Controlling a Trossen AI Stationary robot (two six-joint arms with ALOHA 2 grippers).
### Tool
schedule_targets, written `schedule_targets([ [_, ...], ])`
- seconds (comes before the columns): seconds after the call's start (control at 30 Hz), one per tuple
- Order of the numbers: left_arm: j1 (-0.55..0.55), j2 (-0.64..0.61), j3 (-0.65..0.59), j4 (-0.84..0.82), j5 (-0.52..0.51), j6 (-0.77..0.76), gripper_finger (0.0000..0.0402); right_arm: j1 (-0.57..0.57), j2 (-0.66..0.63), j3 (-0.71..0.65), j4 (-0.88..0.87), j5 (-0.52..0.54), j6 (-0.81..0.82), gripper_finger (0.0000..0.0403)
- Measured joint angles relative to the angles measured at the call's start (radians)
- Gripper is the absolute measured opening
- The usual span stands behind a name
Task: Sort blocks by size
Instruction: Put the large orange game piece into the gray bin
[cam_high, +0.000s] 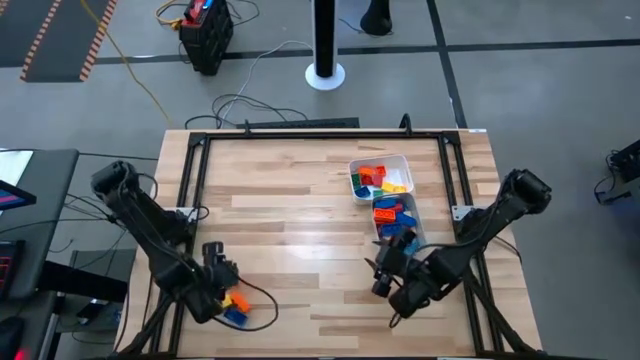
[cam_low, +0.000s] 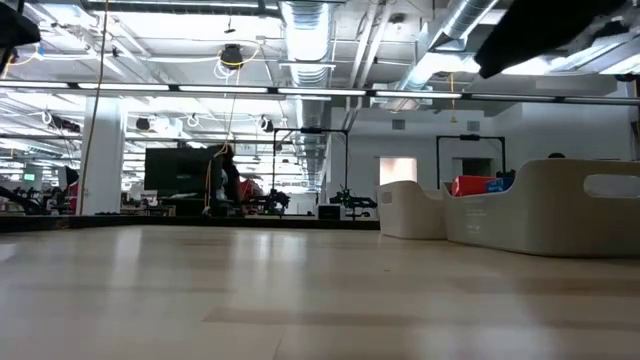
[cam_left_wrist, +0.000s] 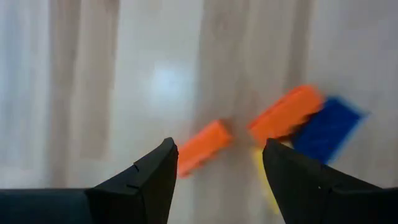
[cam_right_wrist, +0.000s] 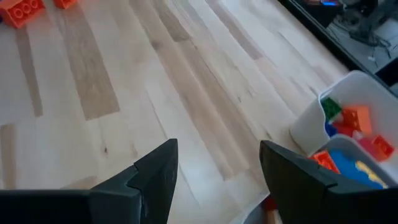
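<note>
So most of the blocks (cam_high: 384, 190) are already in the two tubs: a mixed bunch in the white tub (cam_high: 352, 166), and more red, orange and blue ones in the clear tub (cam_high: 417, 226) touching its near side. My guess is each tub is meant for one size, which is why they sit side by side.

What's left is a little cluster of loose blocks (cam_high: 234, 306) well to the left of the white tub and nearer the front edge: two orange bars, a blue one, a bit of yellow. The left gripper (cam_high: 222, 285) hangs right over them, jaws apart and empty, one orange bar (cam_left_wrist: 200, 147) just ahead of the gap, probably lining up a pick.

The right gripper (cam_high: 389, 268) is moving just beside the clear tub, jaws apart, nothing in them.
</note>
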Motion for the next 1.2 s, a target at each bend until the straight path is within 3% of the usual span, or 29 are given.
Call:
schedule_targets([
  [0.17,-0.001,0.061,0.0,-0.03,-0.009,0.154,0.0224,-0.056,0.0,0.0,0.03,-0.018,-0.095,0.0255],
  [0.37,0.021,0.154,0.0,-0.035,0.016,0.207,0.0224,-0.093,0.0,0.0,0.032,-0.04,-0.144,0.0255],
  [0.57,0.041,0.235,0.0,-0.037,0.149,0.295,0.0224,-0.084,0.0,0.0,0.029,-0.042,-0.145,0.0255],
  [1.0,0.069,0.379,0.0,-0.058,0.148,0.434,0.0223,-0.069,0.0,0.0,0.057,-0.042,-0.144,0.0255],
  [1.2,0.102,0.391,-0.014,-0.04,0.147,0.485,0.0178,-0.051,0.0,0.0,0.057,-0.042,-0.136,0.0255],
])
